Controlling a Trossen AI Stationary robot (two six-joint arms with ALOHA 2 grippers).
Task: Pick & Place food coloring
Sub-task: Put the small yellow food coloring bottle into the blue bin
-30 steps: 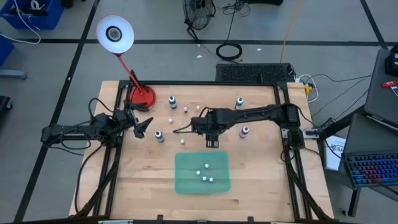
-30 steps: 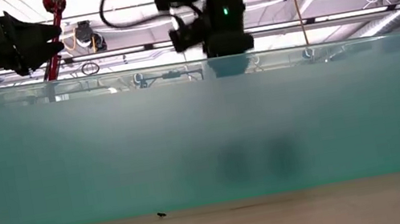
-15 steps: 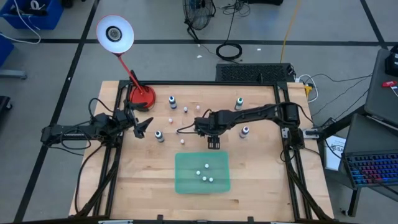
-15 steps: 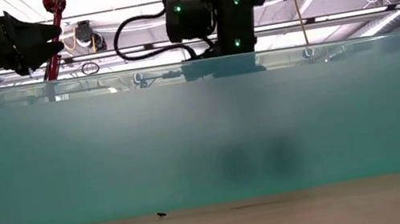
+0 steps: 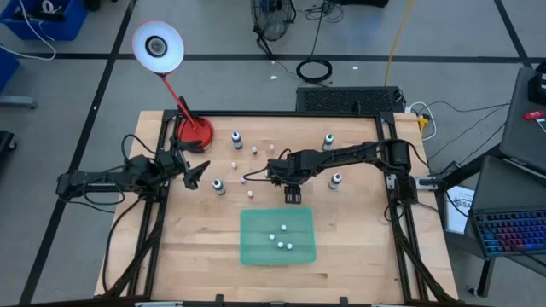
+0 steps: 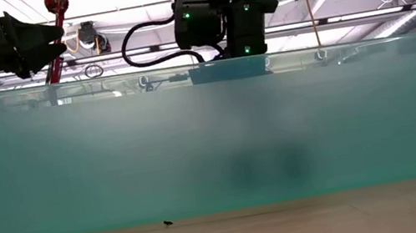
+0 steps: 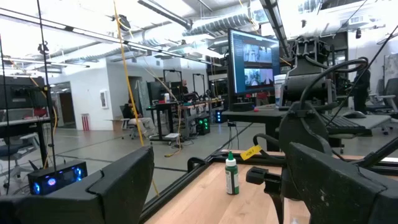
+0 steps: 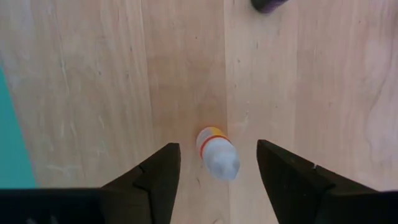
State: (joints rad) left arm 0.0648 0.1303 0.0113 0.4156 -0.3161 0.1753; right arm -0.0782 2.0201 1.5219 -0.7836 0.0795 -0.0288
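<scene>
Wooden tabletop (image 5: pixel 205 247), light planks inside a dark metal frame, workshop floor with cables all round.

Item 1: green tray (image 5: pixel 277 236), translucent, shallow, on the near middle of the table. Contents: four small white-capped bottles, seen from above as white dots (image 5: pixel 281 238), grouped near its centre and standing apart from one another. From the low view the tray's frosted wall (image 6: pixel 112 149) fills the picture and its contents show only as dark blurs.

Item 2: food coloring bottles loose on the table. One at far left (image 5: pixel 236 138), one at far right (image 5: pixel 328 141), one left of centre (image 5: pixel 218 186), one right of centre (image 5: pixel 337 180). One more small bottle (image 8: pixel 217 152), pale with a red-and-yellow band, stands on the wood between the right gripper's fingers without visibly touching them.

Item 3: right gripper (image 5: pixel 293 194), just beyond the tray's far edge, pointing down, fingers (image 8: pixel 155 174) apart on either side of that bottle.

Item 4: left gripper (image 5: pixel 198 173), at the left side of the table near the red lamp base (image 5: pixel 195 132), fingers apart, holding nothing.

Item 5: red desk lamp (image 5: pixel 158 45), far left corner.
</scene>
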